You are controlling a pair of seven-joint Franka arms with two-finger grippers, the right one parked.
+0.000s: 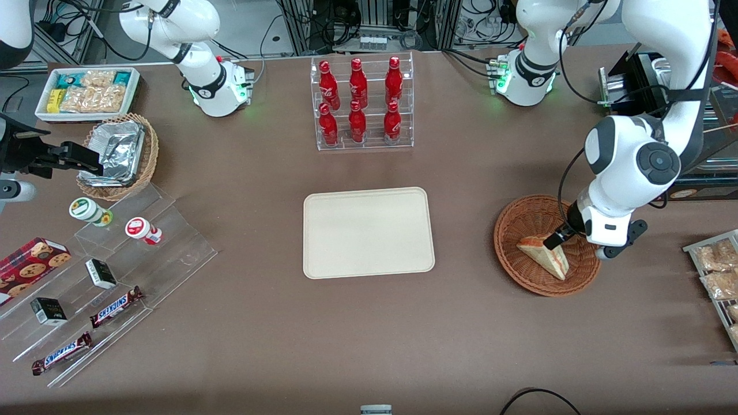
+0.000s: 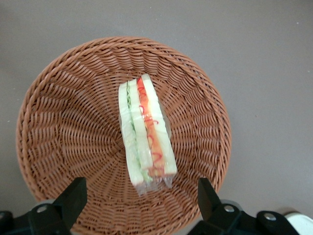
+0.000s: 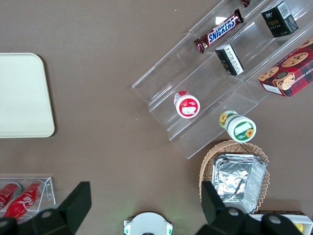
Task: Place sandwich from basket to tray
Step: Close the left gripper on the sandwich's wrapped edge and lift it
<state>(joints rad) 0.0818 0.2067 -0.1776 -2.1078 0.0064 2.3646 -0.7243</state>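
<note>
The sandwich (image 1: 545,253), a wrapped white-bread wedge with red-orange and green filling, lies in the round brown wicker basket (image 1: 508,230) toward the working arm's end of the table. In the left wrist view the sandwich (image 2: 146,132) rests on edge in the middle of the basket (image 2: 58,122). My left gripper (image 1: 576,246) hangs above the basket, open. Its two black fingers are still well above the sandwich without touching it, seen at the gripper (image 2: 139,191). The cream tray (image 1: 368,232) lies bare at the table's middle, beside the basket; it also shows as the tray (image 3: 22,95).
A clear rack of red bottles (image 1: 362,104) stands farther from the camera than the tray. Toward the parked arm's end are a foil-filled wicker basket (image 1: 118,155), a white snack bin (image 1: 86,92) and acrylic steps with snacks (image 1: 104,271). A snack rack (image 1: 718,271) sits beside the sandwich basket.
</note>
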